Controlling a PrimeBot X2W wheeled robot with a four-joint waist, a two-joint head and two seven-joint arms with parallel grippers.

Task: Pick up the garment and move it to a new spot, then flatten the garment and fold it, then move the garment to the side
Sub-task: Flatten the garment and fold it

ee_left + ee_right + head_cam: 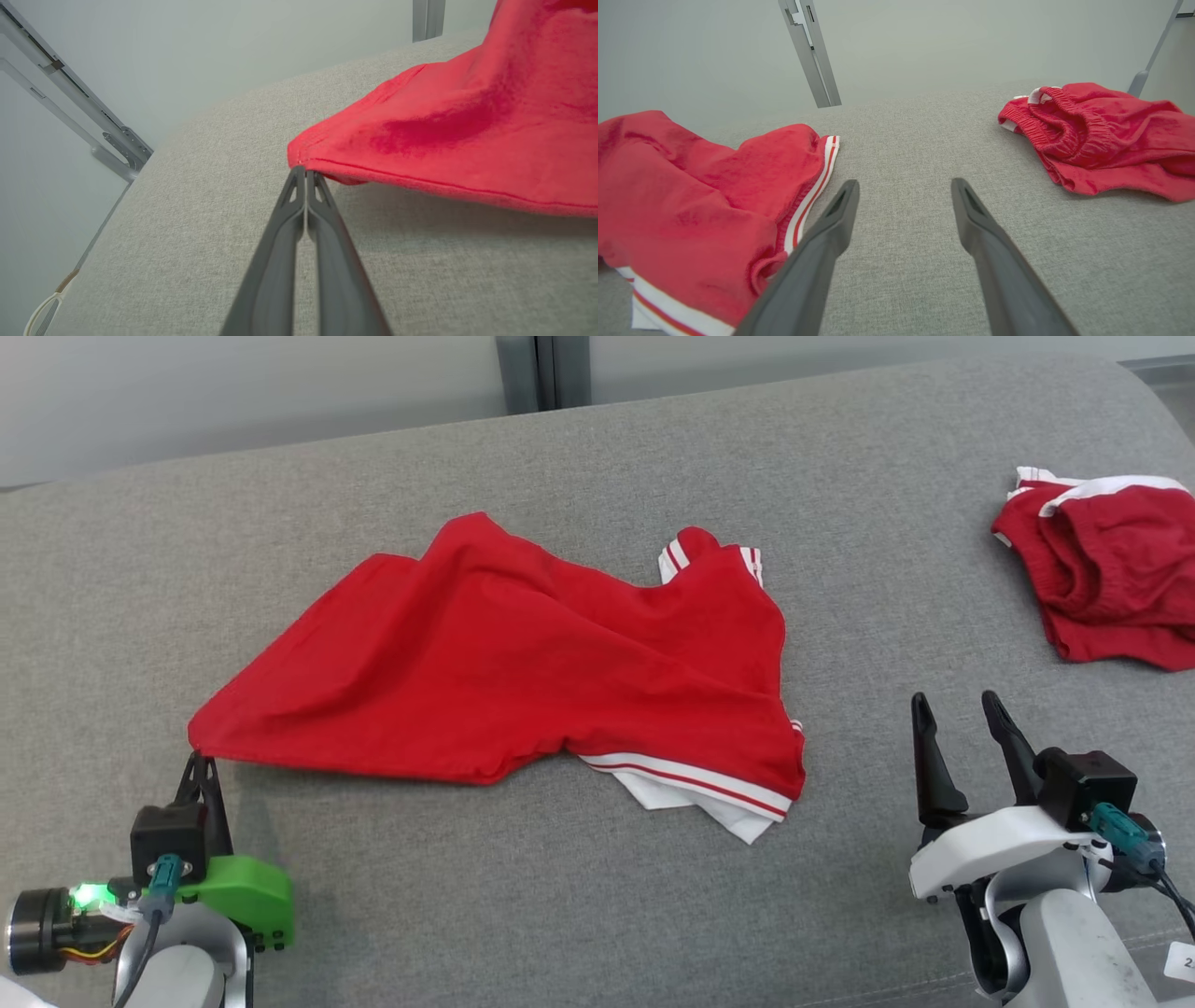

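Observation:
The garment (523,663) is a red shirt with white, red-striped trim, lying crumpled across the middle of the grey fabric surface (579,896). My left gripper (199,763) is shut on its near left corner, which stands slightly off the surface. In the left wrist view the two fingers (304,171) press together at the garment's hem (420,140). My right gripper (962,709) hovers open to the right of the garment, nothing between its fingers. In the right wrist view that gripper (903,184) stands beside the garment's striped edge (691,200).
A second red piece of clothing (1102,579) with a white waistband lies bunched at the far right, also in the right wrist view (1101,135). A pale wall with a grey metal post (541,369) runs behind the surface's far edge.

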